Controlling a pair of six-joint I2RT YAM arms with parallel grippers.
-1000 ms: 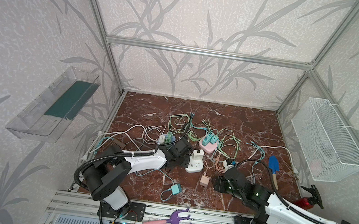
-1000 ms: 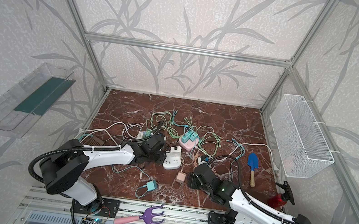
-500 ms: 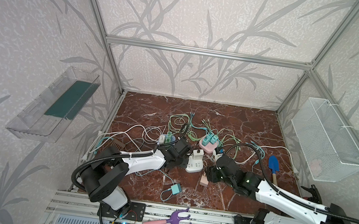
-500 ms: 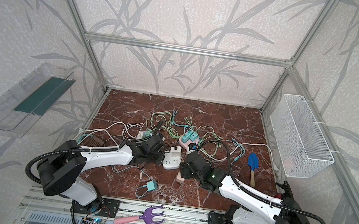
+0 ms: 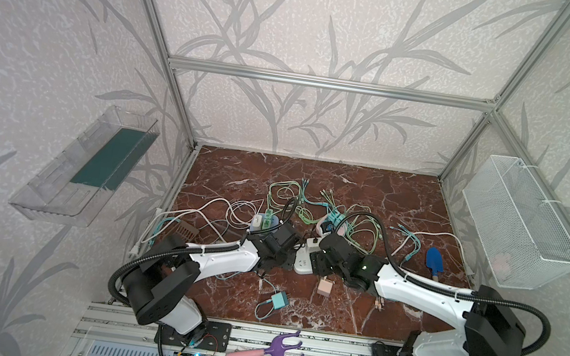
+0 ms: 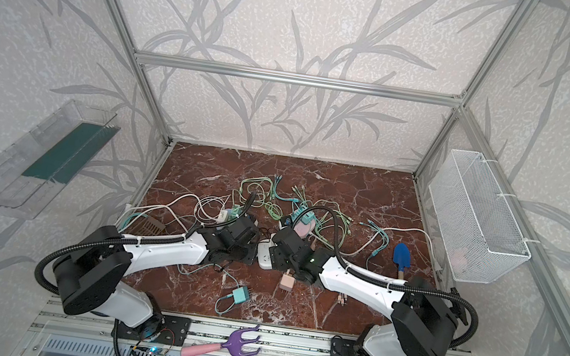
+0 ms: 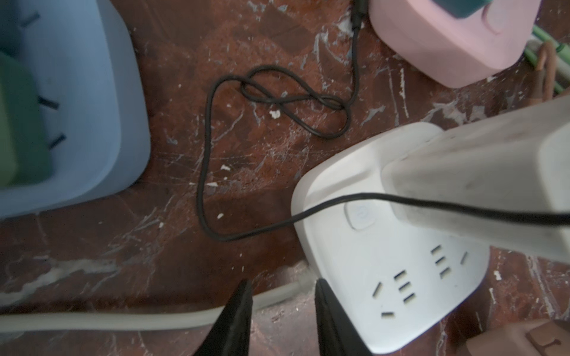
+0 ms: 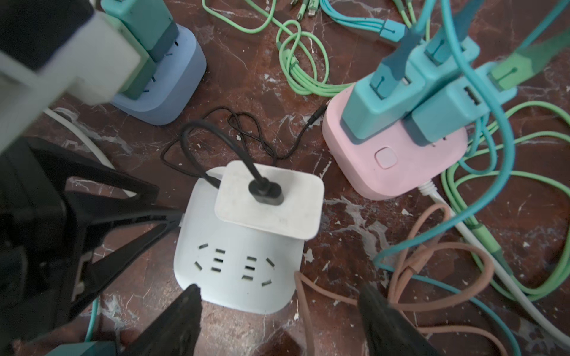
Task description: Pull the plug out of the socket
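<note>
Left claw (image 7: 282, 283), narrowly parted, straddles the cord (image 7: 92, 317) at the edge of the socket (image 8: 237, 277); grip unclear. The plug (image 8: 271, 212) stands upright in its far half, just ahead of the spread, empty right claw (image 8: 279, 289), which has swung in from the near right of the bench (image 5: 369, 187) and widened.

No word, brand or number can be read anywhere. The white socket (image 7: 385, 277) has only a faint curved mark on its button (image 7: 360, 212), too blurred to make out, and the pink socket (image 8: 364, 166) has a blank button.
</note>
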